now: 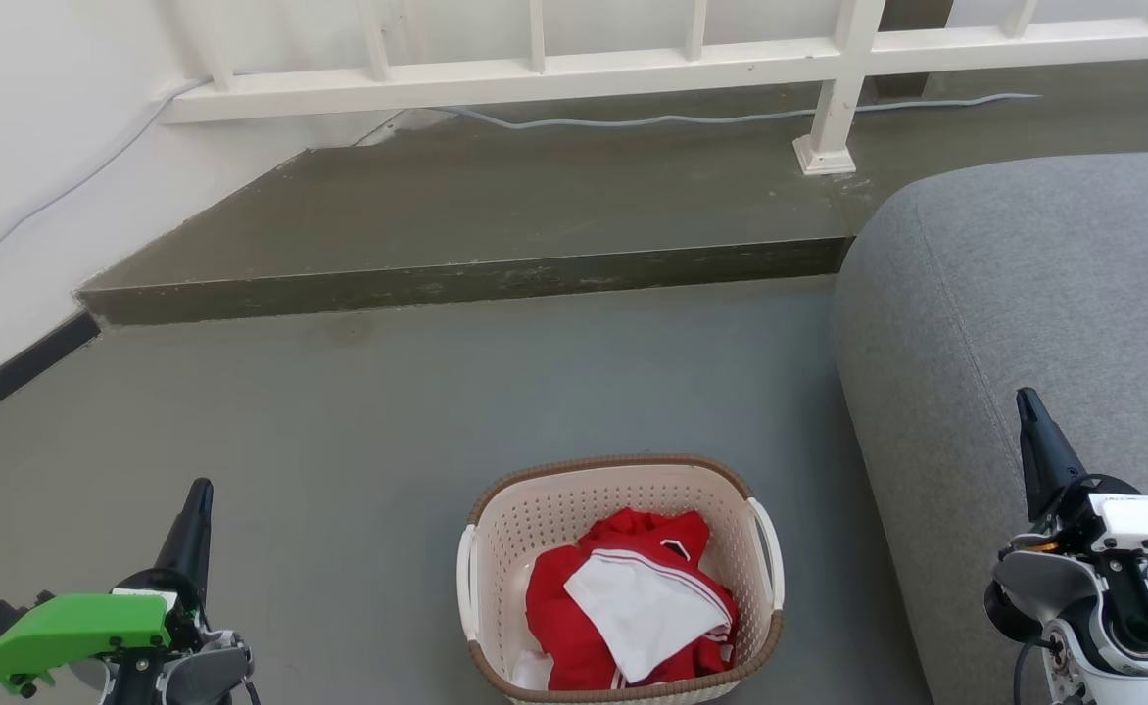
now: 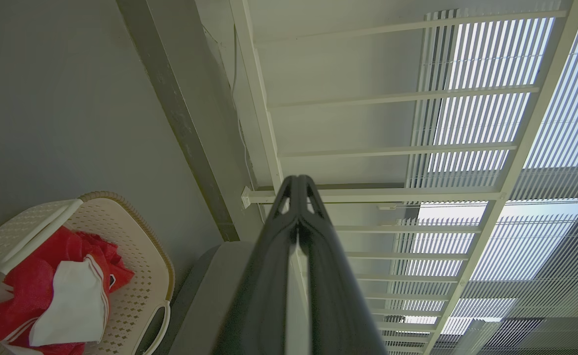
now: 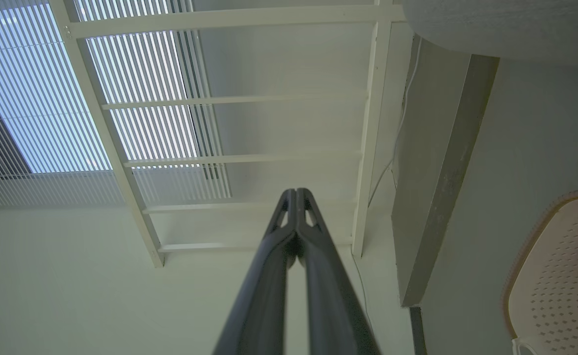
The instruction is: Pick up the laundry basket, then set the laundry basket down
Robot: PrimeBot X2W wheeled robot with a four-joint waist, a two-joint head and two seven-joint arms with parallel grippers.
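Laundry basket (image 1: 535,529) sits upright on the grey floor (image 1: 339,411), low and centre in your head view, roughly midway between the two arms. The brown rim is broken by one white handle on each short side. Inside lies a crumpled red garment (image 1: 574,607) with a white piece (image 1: 643,602) folded on top of it; the heap stays below the rim.

Left hand (image 1: 200,487) is at the lower left of your head view, well apart from the basket and level with its far rim. Its two dark fingers are pressed together with nothing between them. In the left wrist view the tips meet with only a thin slit lower down.

Right hand (image 1: 1028,401) is at the lower right, over the edge of the grey sofa (image 1: 1025,294), and also well clear of the basket. In the right wrist view its fingers are together at the tips and hold nothing.

The sofa stands just beside the basket on your right; they are not touching. Beyond the basket there is open floor, then a low concrete step (image 1: 496,215). A white railing (image 1: 535,73) runs along the step's far edge, and a pale cable (image 1: 633,120) trails beneath it.
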